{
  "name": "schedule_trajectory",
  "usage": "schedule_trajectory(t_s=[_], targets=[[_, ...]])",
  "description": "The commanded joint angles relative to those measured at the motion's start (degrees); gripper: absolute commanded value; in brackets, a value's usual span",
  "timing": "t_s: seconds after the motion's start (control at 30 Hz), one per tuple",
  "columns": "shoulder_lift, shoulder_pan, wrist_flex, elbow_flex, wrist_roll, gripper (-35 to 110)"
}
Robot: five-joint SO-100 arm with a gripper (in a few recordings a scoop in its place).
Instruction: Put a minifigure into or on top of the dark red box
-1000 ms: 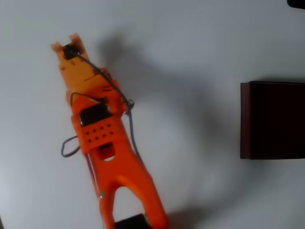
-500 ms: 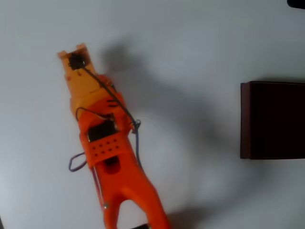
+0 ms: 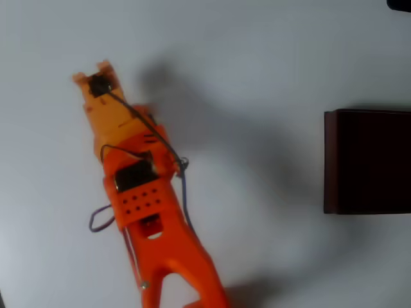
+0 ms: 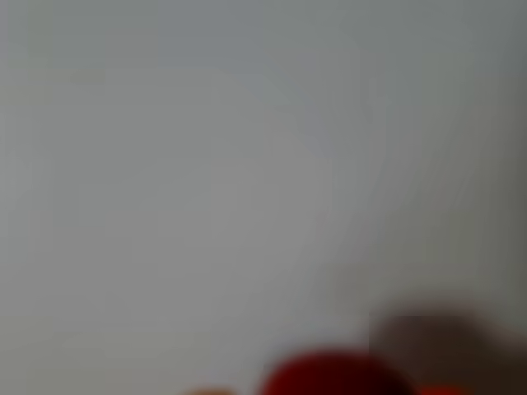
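In the overhead view my orange arm reaches to the upper left, and my gripper (image 3: 90,70) points at the white table there. Its fingertips sit close together, and the arm hides whatever lies under or between them. The blurred wrist view has a rounded red blob, likely the minifigure (image 4: 333,377), at the bottom edge with a dark shadow to its right. Whether the fingers touch it cannot be told. The dark red box (image 3: 367,160), with its almost black inside, stands at the right edge of the overhead view, far from the gripper.
The white table (image 3: 257,77) lies bare between the arm and the box. A dark object (image 3: 399,4) pokes in at the top right corner. The arm's shadow falls to the right of it.
The gripper has pulled back a little toward the bottom of the overhead view, shifting right and then slightly left again. The box has not moved.
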Motion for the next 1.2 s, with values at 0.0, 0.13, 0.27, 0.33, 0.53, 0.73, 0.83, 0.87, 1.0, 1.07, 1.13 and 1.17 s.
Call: schedule_trajectory(t_s=[0.0,0.13,0.27,0.33,0.53,0.73,0.83,0.87,1.0,1.07,1.13,1.17], targets=[[4.1,0.8,12.7,-7.8,-3.4,0],[4.0,1.8,25.9,-16.5,-8.2,0],[4.7,2.5,32.5,-21.2,-12.7,0],[4.9,3.0,35.4,-23.2,-14.7,0],[9.2,4.7,42.5,-25.2,-20.3,0],[19.9,9.7,48.3,-21.2,-26.1,0],[27.6,12.7,49.0,-16.0,-28.7,0],[30.5,13.6,49.0,-14.0,-29.6,0],[45.0,17.6,48.1,-4.0,-32.6,0],[53.5,19.6,47.8,0.8,-34.1,0],[62.1,21.8,47.8,5.6,-35.3,0],[66.6,23.0,47.8,8.0,-35.8,0]])
